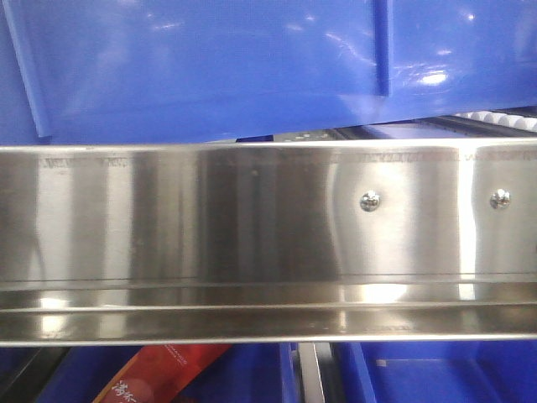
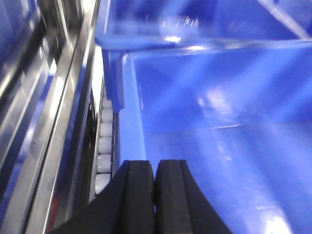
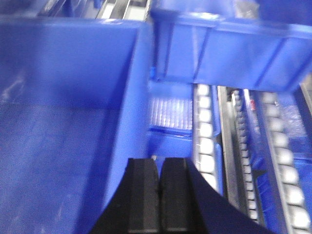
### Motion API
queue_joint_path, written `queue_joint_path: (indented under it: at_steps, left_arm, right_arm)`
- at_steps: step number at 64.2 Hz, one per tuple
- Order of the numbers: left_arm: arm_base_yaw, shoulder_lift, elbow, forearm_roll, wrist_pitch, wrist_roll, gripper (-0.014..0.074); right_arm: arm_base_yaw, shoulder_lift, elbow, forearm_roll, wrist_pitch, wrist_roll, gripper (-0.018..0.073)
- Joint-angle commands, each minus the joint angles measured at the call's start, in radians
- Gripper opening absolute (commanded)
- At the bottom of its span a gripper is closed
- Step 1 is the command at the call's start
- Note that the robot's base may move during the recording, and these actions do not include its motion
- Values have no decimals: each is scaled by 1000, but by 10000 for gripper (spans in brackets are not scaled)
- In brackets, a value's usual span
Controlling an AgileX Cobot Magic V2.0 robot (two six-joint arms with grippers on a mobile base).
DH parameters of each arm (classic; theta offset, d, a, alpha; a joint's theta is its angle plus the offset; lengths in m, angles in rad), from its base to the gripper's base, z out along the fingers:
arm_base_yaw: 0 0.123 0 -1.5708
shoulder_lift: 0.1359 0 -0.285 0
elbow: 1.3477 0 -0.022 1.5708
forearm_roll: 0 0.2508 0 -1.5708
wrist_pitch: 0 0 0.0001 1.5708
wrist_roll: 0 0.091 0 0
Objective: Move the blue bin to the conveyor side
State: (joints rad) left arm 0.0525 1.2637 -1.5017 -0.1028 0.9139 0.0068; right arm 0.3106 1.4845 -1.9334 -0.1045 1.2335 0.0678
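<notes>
The blue bin [image 1: 210, 67] fills the top of the front view, tilted above the steel rail. In the left wrist view my left gripper [image 2: 155, 163] is shut over the bin's left wall rim [image 2: 130, 112], with the bin's glossy inside [image 2: 219, 146] to its right. In the right wrist view my right gripper [image 3: 159, 161] is shut over the bin's right wall rim [image 3: 139, 97], with the bin's inside [image 3: 58, 146] to its left. The conveyor side, white rollers with a steel frame, is in view in both wrist views.
A shiny stainless-steel rail [image 1: 252, 218] with two bolts crosses the front view. White rollers [image 2: 104, 146] run beside the bin, also in the right wrist view [image 3: 204, 131]. A second blue bin [image 3: 234, 48] stands just beyond. A red packet [image 1: 159, 374] lies below the rail.
</notes>
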Motion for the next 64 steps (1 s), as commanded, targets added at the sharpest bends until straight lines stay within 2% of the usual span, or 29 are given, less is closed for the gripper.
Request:
queue_joint_path:
  at_steps: [1, 14, 21, 27, 32, 39, 64]
  left_arm:
    - [-5, 39, -40, -3, 12, -7, -18]
    - [-5, 121, -110, -3, 155, -7, -18]
    - [-5, 150, -128, -3, 158, -7, -18]
    - [-5, 159, -128, -3, 148, -7, -18]
    - [-5, 164, -128, -3, 148, -7, -18]
    - [-5, 165, -128, -3, 155, -7, -18]
    - [-5, 165, -128, -3, 172, -7, -18]
  right_arm:
    - [3, 40, -42, -25, -12, 3, -77]
    - [3, 101, -91, -23, -12, -5, -77]
    - [3, 123, -91, -21, -12, -8, -58]
    - [3, 141, -91, -17, -12, -9, 52]
    - [3, 154, -91, 11, -12, -28, 186]
    - [3, 172, -91, 35, -12, -28, 300]
    - [-1, 220, -87, 39, -12, -28, 309]
